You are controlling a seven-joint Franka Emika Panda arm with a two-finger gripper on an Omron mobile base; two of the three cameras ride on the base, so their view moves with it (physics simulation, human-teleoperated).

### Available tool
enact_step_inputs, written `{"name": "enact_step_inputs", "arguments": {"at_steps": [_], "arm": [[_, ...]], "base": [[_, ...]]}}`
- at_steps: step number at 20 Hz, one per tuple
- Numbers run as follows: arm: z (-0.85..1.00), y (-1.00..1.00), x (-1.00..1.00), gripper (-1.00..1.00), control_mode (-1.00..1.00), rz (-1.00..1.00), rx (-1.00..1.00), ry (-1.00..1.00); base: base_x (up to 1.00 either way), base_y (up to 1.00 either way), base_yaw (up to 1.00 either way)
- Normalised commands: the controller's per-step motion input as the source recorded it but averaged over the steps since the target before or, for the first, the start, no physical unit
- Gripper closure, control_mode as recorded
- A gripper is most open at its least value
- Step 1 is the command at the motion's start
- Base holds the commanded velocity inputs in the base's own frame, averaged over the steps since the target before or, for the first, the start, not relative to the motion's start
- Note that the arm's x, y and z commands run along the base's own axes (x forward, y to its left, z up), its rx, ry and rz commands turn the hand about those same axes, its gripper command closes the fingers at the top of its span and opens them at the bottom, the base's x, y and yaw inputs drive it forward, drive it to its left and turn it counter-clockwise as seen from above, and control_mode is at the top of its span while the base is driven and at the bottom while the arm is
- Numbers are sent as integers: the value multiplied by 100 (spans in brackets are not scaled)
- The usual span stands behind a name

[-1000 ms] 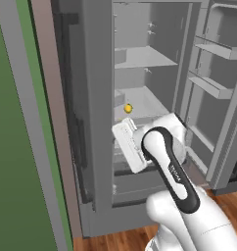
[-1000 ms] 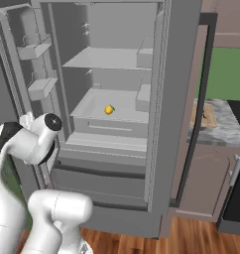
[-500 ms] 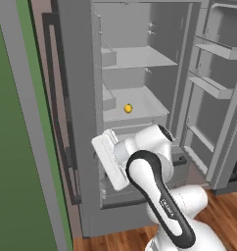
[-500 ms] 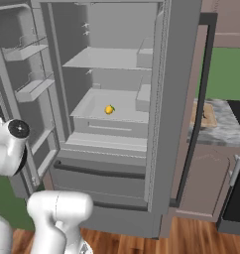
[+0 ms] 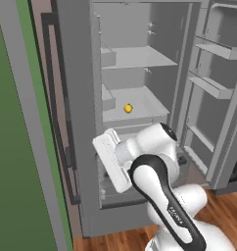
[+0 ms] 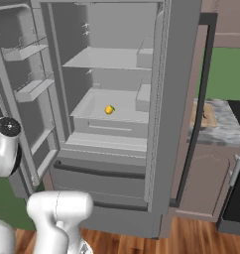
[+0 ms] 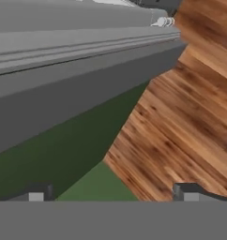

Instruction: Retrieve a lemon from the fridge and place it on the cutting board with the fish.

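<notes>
In the open fridge [image 6: 171, 99] the lemon [image 6: 109, 109] sits mid-shelf; the gripper [image 7: 113, 192], jaws wide and empty, should swing up and approach level

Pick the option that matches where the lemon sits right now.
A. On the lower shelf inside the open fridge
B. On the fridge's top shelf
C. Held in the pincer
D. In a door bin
A: the lemon rests on the lower of the two shelves inside the open fridge, apart from the door bins.
</notes>
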Motion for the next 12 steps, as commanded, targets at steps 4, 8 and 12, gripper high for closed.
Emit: {"name": "enact_step_inputs", "arguments": {"at_steps": [4,8,12], "arm": [[8,-84,-4,-100,-100,-19,-7,0],[0,-79,4,-100,-100,-5,-16,-5],[0,-46,9,-100,-100,8,-12,-7]], "base": [[0,0,0],[0,0,0],[0,0,0]]}}
